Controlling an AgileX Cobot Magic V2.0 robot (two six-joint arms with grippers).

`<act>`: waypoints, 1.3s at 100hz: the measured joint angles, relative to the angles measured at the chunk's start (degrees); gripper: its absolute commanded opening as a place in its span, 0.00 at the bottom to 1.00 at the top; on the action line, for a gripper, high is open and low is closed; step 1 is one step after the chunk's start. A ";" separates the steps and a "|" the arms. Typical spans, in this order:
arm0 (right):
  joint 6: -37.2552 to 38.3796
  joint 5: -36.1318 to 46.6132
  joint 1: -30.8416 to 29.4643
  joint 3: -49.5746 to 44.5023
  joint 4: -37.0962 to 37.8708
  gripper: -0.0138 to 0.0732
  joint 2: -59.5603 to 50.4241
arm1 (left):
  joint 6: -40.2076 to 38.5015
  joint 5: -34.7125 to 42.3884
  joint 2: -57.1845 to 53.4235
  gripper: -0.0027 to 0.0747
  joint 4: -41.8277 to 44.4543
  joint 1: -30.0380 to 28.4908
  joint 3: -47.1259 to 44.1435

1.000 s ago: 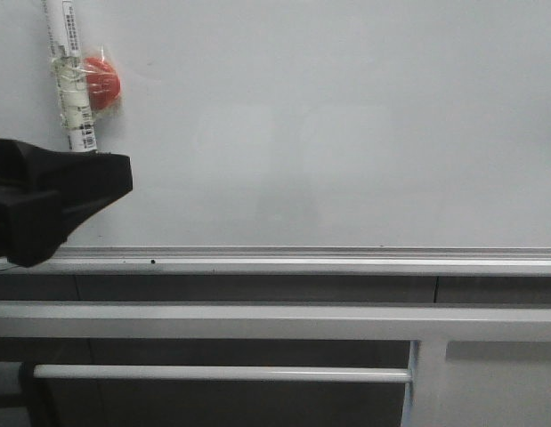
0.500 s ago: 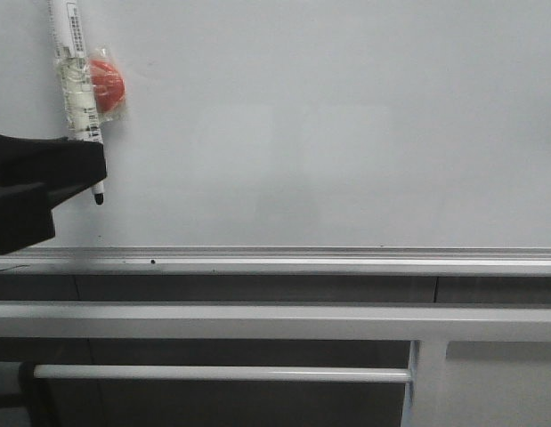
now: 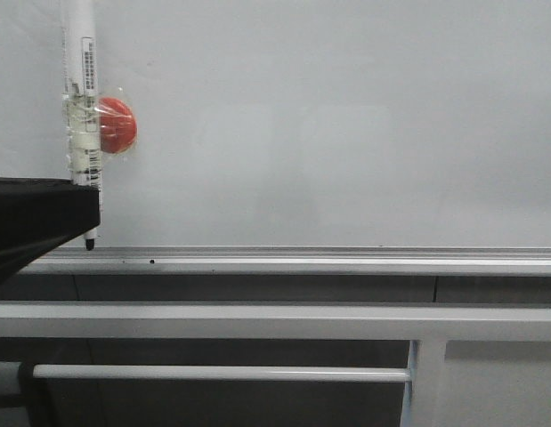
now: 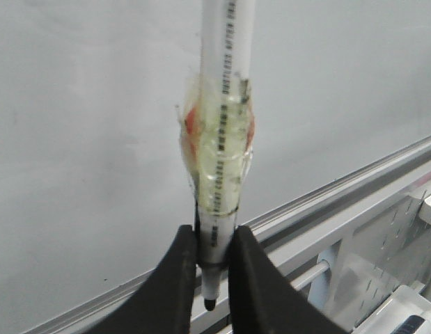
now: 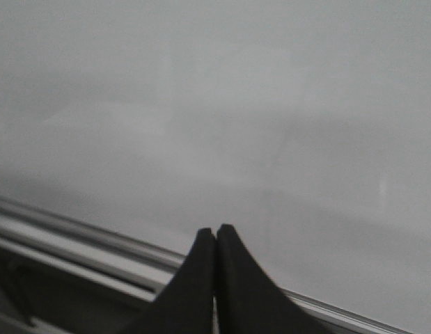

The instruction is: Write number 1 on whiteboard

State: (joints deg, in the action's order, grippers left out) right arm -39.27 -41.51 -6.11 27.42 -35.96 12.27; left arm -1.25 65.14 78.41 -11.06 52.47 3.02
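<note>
Pale grey whiteboard (image 3: 346,133) fills view, silver rail (image 3: 346,260) below | left end effector (image 4: 214,261) pinching white marker (image 3: 82,98) upright, black tip just above rail | red magnet (image 3: 116,124) taped to marker | right end effector (image 5: 215,243) fingers pressed together | no stroke visible on board.

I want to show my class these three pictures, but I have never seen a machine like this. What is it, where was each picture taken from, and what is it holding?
This is a robot with two arms, each ending in a two-fingered gripper. One picture looks forward at a whiteboard with a silver rail below it. The other two come from cameras on the wrists. The left gripper pinches a white marker near its black tip, which points down; a red round thing is taped to the marker. The right gripper is shut on nothing. No stroke shows on the board yet.
</note>
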 measured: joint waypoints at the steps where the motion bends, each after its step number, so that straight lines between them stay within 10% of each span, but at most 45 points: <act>1: -1.29 -0.55 0.06 0.11 -1.03 0.09 0.13 | 0.10 0.00 0.00 0.01 0.27 0.00 -0.15; 48: -17.79 -16.02 1.07 9.77 -13.21 0.09 15.41 | 7.48 -1.35 -0.79 0.01 11.70 0.00 0.67; 93: -20.96 -20.35 3.31 14.24 -14.74 0.09 26.49 | 16.39 -56.40 -14.42 0.01 16.74 0.00 19.05; 130: -21.70 -3.48 28.82 12.07 -15.08 0.09 35.77 | 17.82 -69.42 -21.60 0.01 16.83 0.00 19.94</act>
State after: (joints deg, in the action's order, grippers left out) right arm -60.98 -44.99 22.71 39.49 -51.04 48.03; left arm 16.57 -4.28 56.80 5.76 52.47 22.96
